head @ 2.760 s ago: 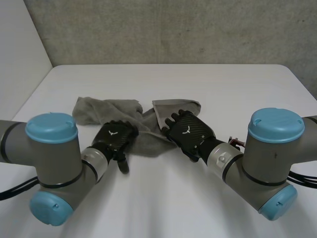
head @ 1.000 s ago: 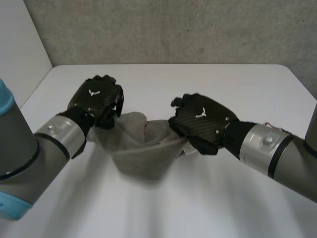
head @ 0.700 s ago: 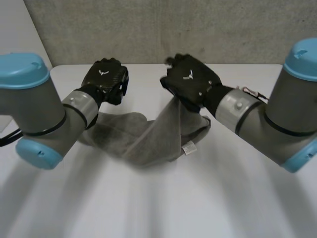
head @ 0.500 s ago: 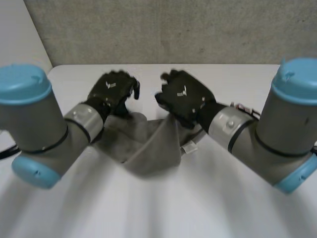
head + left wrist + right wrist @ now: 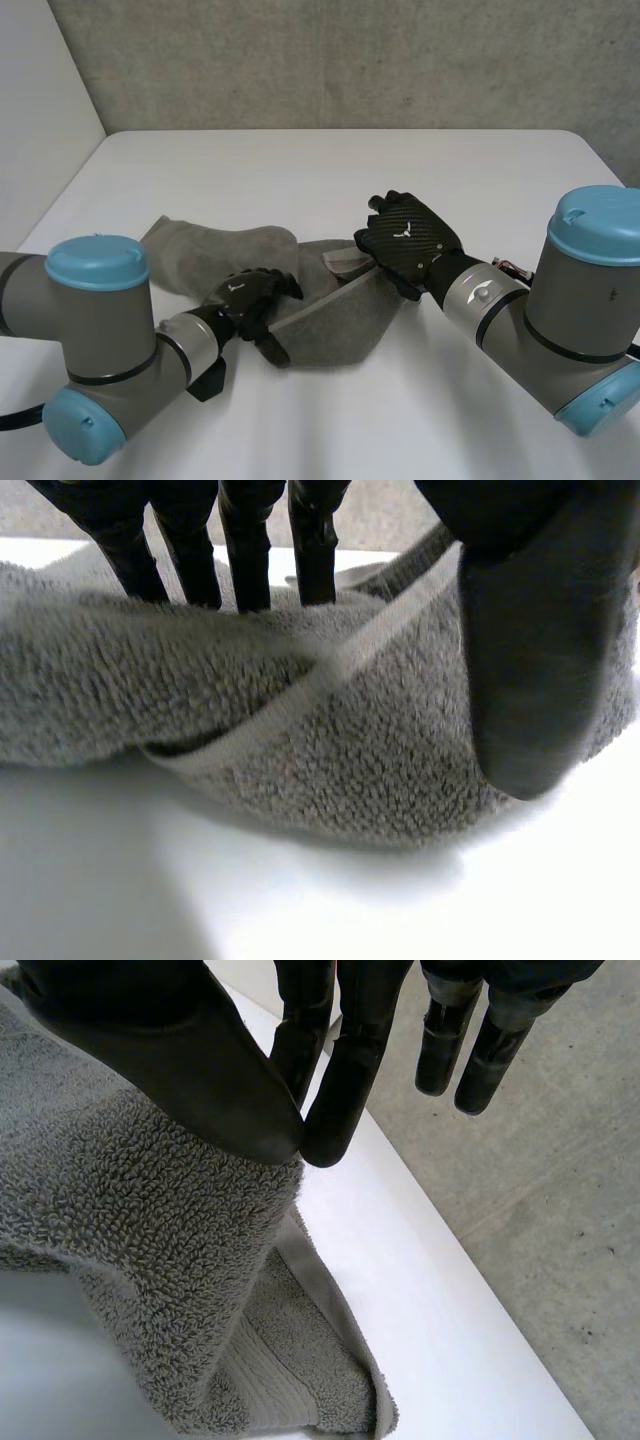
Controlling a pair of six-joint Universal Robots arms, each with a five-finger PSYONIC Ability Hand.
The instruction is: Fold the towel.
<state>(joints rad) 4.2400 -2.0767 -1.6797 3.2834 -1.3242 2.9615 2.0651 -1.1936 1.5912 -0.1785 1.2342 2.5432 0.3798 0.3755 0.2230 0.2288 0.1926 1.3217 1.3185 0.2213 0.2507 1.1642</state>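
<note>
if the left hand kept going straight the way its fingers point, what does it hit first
The towel: fingers of the left hand touch its bunched fold. What lies past the fold is unclear from these views.

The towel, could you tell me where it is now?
In the head view the towel lies bunched on the table between the left hand and right hand, only the right pinching it.

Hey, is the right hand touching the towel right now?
Touching. The right wrist view shows the right hand pinching the towel at its raised edge, between thumb and a finger.
</note>
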